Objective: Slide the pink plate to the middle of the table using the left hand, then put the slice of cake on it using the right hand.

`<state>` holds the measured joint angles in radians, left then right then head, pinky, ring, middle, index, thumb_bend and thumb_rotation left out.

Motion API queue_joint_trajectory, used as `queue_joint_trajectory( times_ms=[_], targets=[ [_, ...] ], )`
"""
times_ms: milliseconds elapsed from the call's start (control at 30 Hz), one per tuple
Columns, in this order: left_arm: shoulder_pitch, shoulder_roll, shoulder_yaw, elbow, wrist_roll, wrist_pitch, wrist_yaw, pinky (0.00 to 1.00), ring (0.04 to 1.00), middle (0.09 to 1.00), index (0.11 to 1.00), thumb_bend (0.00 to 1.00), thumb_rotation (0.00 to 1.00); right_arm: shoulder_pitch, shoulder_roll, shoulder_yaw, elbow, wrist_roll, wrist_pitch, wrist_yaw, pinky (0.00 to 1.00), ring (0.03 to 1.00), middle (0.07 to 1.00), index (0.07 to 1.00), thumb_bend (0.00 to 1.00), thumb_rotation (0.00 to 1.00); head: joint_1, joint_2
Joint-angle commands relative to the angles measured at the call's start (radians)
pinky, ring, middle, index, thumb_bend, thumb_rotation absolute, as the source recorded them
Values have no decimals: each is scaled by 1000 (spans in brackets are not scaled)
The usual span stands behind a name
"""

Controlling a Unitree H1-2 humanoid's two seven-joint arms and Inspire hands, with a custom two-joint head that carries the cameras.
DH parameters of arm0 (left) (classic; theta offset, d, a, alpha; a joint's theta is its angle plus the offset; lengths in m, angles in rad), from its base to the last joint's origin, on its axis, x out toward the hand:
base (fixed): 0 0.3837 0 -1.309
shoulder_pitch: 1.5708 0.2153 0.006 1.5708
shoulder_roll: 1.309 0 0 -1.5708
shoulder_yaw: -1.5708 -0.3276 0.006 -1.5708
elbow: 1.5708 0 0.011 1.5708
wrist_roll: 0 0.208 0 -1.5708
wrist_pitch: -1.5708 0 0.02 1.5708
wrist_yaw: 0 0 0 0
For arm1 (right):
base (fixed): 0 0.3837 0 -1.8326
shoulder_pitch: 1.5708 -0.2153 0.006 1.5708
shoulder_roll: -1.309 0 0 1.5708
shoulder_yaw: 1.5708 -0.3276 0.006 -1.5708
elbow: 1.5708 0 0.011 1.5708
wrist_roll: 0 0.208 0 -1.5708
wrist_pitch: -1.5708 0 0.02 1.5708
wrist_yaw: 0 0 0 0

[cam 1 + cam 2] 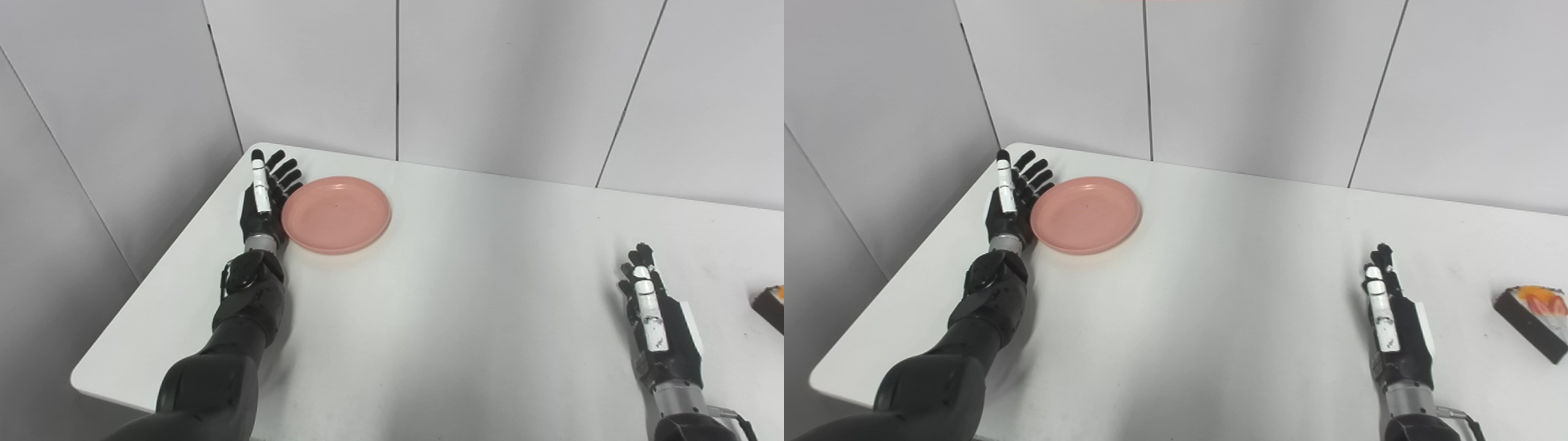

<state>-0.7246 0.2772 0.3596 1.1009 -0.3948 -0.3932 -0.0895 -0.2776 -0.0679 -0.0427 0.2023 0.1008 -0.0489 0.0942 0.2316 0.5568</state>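
Left hand (264, 199): fingers spread and straight, holding nothing, set on edge against the left rim of the pink plate.
Pink plate (336, 214): flat on the white table (465, 294), near its far left corner.
Right hand (1387, 321): fingers extended, empty, resting near the table's right side.
Slice of cake (1534, 321): at the right edge, well apart from the plate, just right of the right hand.
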Motion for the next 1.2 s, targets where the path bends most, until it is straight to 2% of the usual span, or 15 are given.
queue_joint_trajectory(
  times_ms=[0, 400, 833, 1033, 1167],
  targets=[
    [-19, 4, -11, -29, 4, 9, -33, 760, 779, 768, 769, 750, 1000, 6, 7, 0, -18, 3, -38, -2, 1000, 985, 995, 1000, 597, 910, -1, 2],
    [12, -52, -57, -107, 12, 65, -71, 770, 789, 779, 777, 747, 1000, 15, 8, 4, -43, -2, -23, -2, 1000, 984, 995, 1000, 564, 922, -8, 6],
    [69, -118, -133, -251, 63, 160, -59, 811, 822, 805, 801, 714, 1000, 13, 14, 0, -43, 1, -19, -6, 1000, 981, 991, 1000, 576, 901, -22, 15],
    [115, -139, -200, -351, 100, 234, -94, 874, 873, 850, 850, 723, 1000, 17, 17, 3, -47, 1, -20, -2, 1000, 981, 989, 1000, 573, 905, -41, 14],
    [134, -163, -219, -404, 107, 257, -88, 875, 874, 856, 860, 730, 1000, 16, 22, 6, -46, -11, -25, -11, 1000, 976, 983, 998, 581, 897, -61, 19]
  ],
)
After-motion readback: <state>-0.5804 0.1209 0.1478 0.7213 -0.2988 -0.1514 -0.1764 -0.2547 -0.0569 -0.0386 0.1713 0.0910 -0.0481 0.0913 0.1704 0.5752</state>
